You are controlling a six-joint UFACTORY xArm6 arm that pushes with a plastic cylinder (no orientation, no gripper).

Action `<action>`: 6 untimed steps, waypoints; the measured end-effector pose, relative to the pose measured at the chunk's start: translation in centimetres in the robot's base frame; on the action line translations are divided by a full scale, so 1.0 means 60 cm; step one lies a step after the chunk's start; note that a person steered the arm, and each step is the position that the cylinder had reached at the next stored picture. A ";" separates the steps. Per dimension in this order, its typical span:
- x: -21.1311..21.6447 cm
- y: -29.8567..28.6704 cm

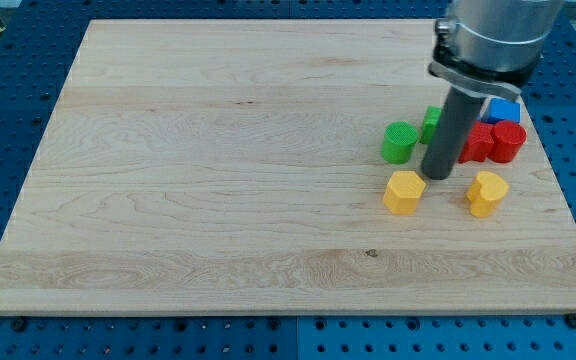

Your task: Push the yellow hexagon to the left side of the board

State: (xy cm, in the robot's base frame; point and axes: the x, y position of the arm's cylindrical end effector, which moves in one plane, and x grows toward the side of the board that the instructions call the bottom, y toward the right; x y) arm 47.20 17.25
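**Rod beside the yellow hexagon, right of frame**

Tabletop (218, 150) bare leftward. The end effector, a jawless rod, puts my tip (436, 176) just upper right of the yellow hexagon (404, 191). An off-centre shove could deflect it into the green cylinder (399, 142).

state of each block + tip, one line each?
yellow hexagon: flat, view's right, not yet pushed left
my tip: just up-right of the hexagon
yellow heart: flat, alone
green cylinder: upright
red blocks: clustered
blue block: partly hidden
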 end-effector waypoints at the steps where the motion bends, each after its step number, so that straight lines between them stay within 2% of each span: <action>1: 0.038 0.005; 2: 0.073 -0.067; 3: 0.075 -0.175; 4: 0.051 -0.206; 5: 0.021 -0.161; 6: 0.004 -0.184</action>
